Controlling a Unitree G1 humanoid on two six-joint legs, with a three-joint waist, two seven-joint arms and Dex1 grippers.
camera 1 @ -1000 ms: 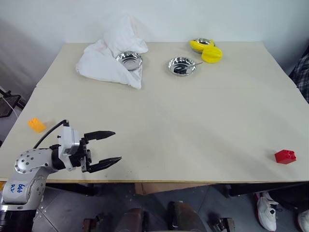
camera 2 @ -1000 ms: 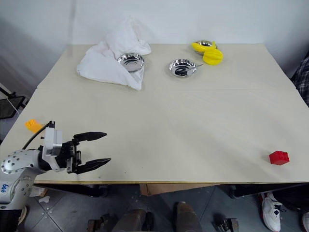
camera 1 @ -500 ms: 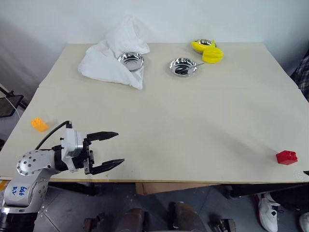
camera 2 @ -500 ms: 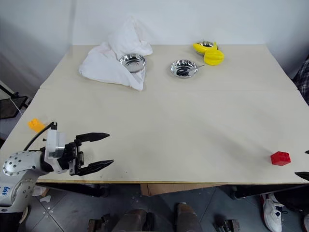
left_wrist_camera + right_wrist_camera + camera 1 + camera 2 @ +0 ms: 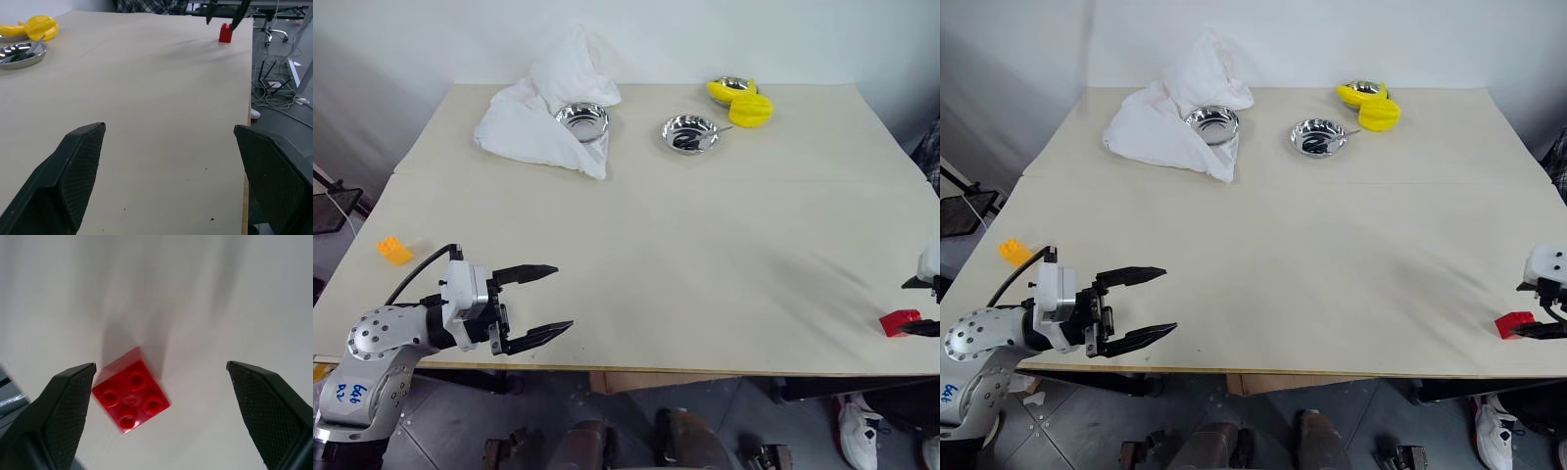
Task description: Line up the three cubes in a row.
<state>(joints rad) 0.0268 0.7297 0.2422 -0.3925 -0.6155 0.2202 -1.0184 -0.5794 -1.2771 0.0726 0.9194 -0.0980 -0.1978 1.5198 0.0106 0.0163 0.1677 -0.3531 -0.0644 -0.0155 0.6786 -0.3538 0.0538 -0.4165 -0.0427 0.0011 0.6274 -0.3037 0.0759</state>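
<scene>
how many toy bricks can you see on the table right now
2. The orange brick sits by the table's left edge; the red brick sits near the right front edge, under the right gripper. A third may be hidden.

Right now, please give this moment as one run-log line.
right gripper: open, above red brick, not gripping | left gripper: open, empty | orange brick: table's left edge | row: not started

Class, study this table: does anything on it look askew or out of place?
Yes: a white cloth lies crumpled at the far side, bunched around one steel bowl. The red cube sits at the table's near right edge.
</scene>
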